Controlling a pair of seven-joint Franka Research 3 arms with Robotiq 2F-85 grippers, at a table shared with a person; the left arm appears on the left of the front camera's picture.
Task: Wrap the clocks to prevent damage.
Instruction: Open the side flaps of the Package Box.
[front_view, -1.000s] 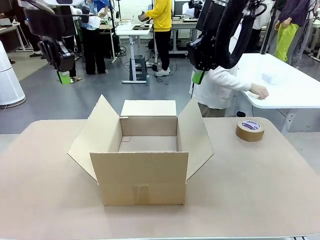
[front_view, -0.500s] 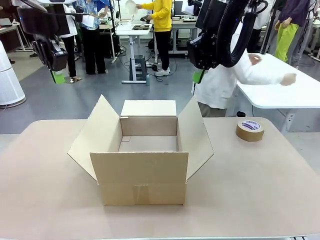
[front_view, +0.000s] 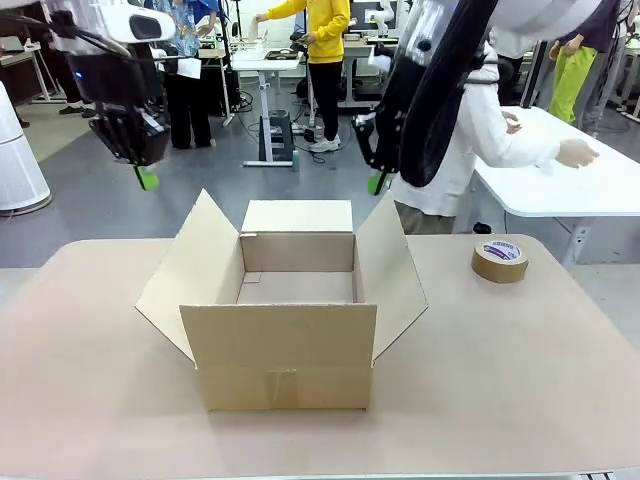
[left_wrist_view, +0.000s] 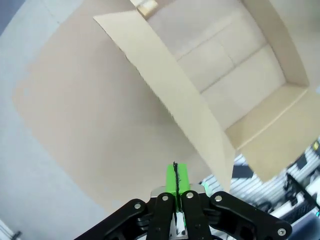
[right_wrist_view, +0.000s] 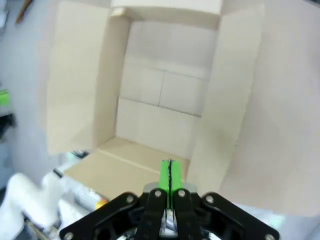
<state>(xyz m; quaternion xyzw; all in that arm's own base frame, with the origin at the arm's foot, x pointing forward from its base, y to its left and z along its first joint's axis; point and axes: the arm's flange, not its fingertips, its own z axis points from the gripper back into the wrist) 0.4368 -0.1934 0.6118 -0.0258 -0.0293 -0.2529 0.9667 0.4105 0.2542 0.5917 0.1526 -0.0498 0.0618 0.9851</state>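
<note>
- Front view: bright, even light from overhead. The box (front_view: 280, 350) casts only soft, faint shadows under its flaps on the table (front_view: 520, 380).
- The box's inside is slightly dimmer than its flaps.
- Right wrist view: smeared and soft throughout; the green pads (right_wrist_view: 164, 177) at 6 o'clock look sharpest.
- Left wrist view: crisper, and paler toward 10 o'clock.

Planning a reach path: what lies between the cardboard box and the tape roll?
Bare tabletop only, between the cardboard box and the tape roll, in the front view.
</note>
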